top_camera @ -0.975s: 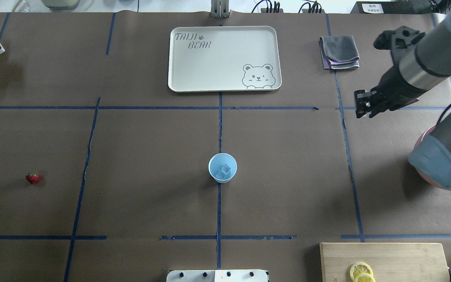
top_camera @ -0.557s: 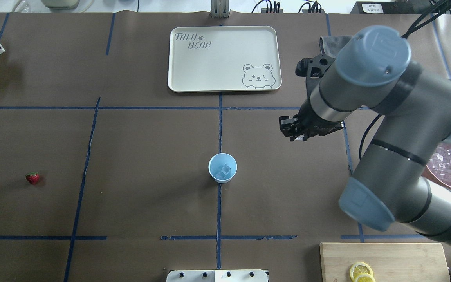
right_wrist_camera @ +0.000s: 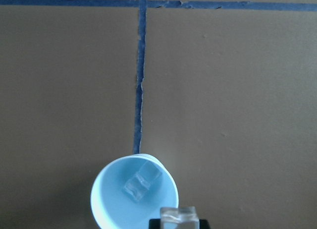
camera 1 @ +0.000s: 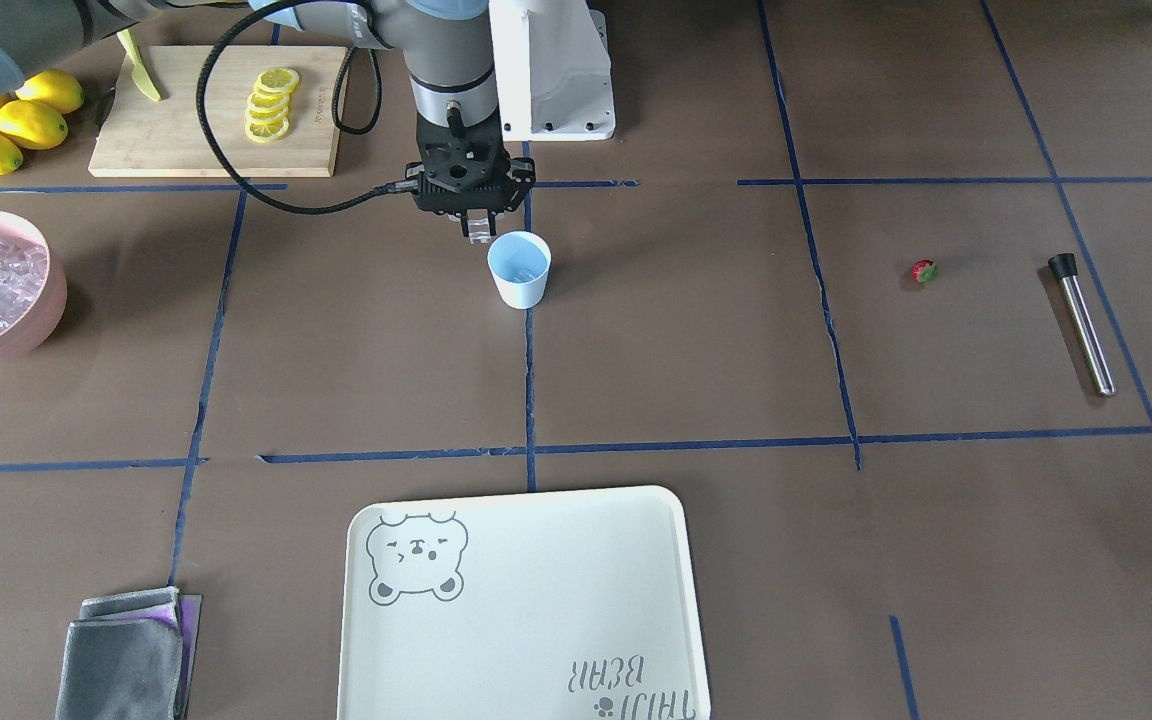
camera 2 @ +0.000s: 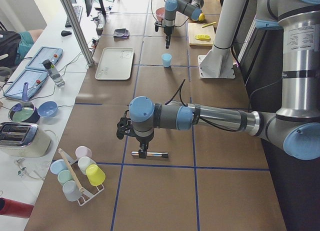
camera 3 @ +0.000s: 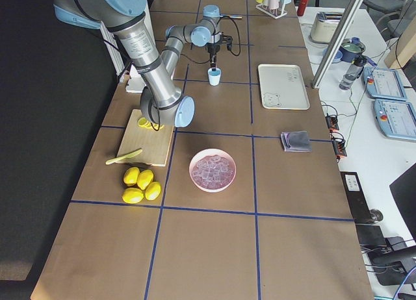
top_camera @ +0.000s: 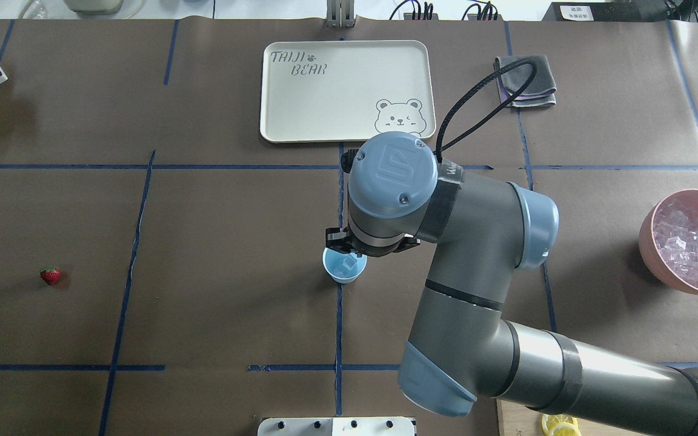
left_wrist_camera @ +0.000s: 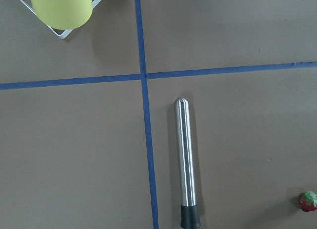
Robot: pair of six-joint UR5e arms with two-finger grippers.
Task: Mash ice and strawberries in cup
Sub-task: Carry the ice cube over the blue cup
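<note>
The cup (camera 1: 519, 268), white outside and pale blue inside, stands upright at the table's middle with clear ice cubes (right_wrist_camera: 141, 182) in it. My right gripper (camera 1: 477, 230) hangs just above the cup's rim on the robot's side, shut on one ice cube (right_wrist_camera: 179, 216). In the overhead view the wrist hides only an edge of the cup (top_camera: 343, 274). The strawberry (camera 1: 924, 270) lies alone on the table far to my left; it also shows in the left wrist view (left_wrist_camera: 308, 200). My left gripper (camera 2: 143, 151) hovers over a steel muddler (left_wrist_camera: 185, 164); I cannot tell whether it is open.
A pink bowl (top_camera: 649, 242) full of ice sits at my far right. A cream bear tray (top_camera: 337, 91) and a folded grey cloth (top_camera: 525, 82) lie at the far side. A cutting board (camera 1: 196, 110) with lemon slices and whole lemons (camera 1: 6, 125) sits near my right base. A cup rack (camera 2: 77, 173) stands left.
My right arm has swung left from near the pink bowl to over the cup, carrying an ice cube. The cup and strawberry have not moved.
</note>
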